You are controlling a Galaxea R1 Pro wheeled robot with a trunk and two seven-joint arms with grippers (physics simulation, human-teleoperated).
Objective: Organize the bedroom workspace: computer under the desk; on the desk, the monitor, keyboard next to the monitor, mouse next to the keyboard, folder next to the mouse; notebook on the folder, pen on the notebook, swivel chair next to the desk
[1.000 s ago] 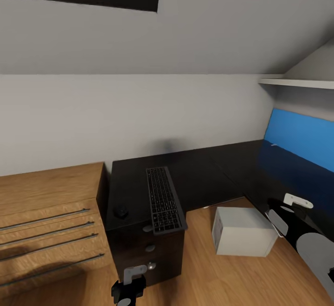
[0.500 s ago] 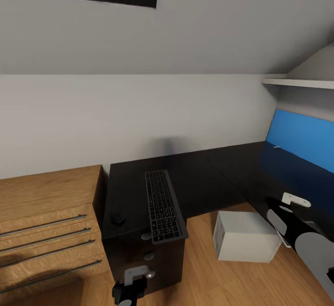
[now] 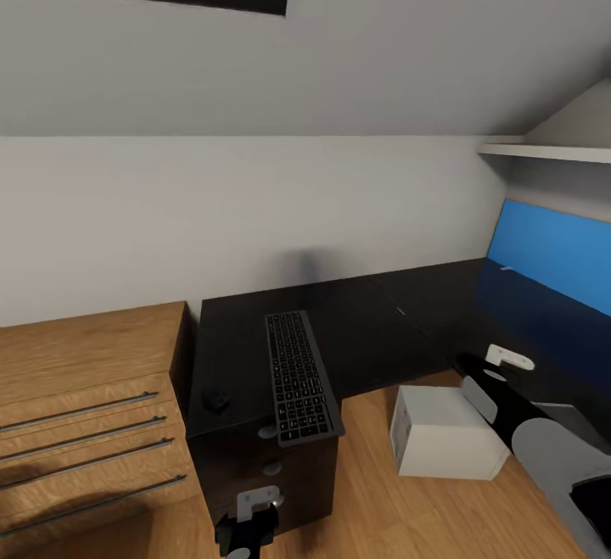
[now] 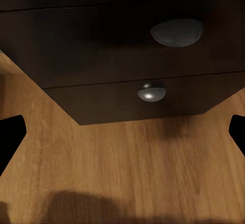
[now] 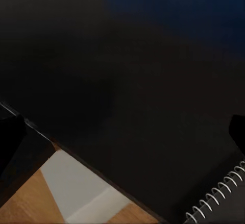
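I see the keyboard (image 3: 299, 376) and mouse (image 3: 218, 399) on the desk (image 3: 373, 321), the computer (image 3: 445, 432) beneath, wood cabinets (image 3: 85, 406) left; both grippers' fingers look spread.

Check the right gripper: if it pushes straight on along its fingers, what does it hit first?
Most likely the desk: its bare black top lies dead ahead of the right gripper. A spiral-bound edge lies off to the side. Depth is unclear.
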